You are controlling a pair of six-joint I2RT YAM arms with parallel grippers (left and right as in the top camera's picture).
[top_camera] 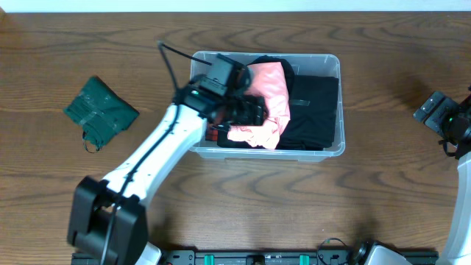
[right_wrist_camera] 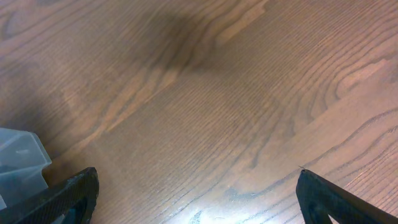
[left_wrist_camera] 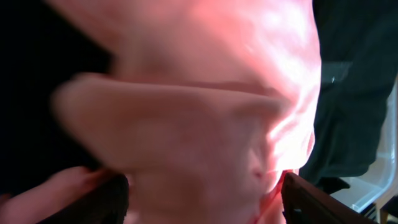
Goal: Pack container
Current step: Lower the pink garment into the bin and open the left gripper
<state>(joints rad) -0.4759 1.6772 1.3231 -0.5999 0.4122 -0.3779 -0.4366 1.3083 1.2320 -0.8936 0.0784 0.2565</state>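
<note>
Mid-counter (top_camera: pixel 368 206): the container (top_camera: pixel 335 152), with a black garment (top_camera: pixel 315 110) and a pink garment (top_camera: pixel 269 90) inside. Over its left half, the left fingers (top_camera: pixel 249 114), spread wide, pink fabric filling the gap between them. Left of the container, a green cloth (top_camera: pixel 99 110). Far right, well apart, the right fingers (top_camera: pixel 433 110), spread wide, holding nothing, above bare wood.

Overhead cam: straight down, far, whole table (top_camera: pixel 243 206). Left wrist cam: v. close on pink cloth (left_wrist_camera: pixel 205 112) in container (top_camera: pixel 294 153), shared w/ overhead. Right wrist cam: low over tabletop, container corner bottom-left.
</note>
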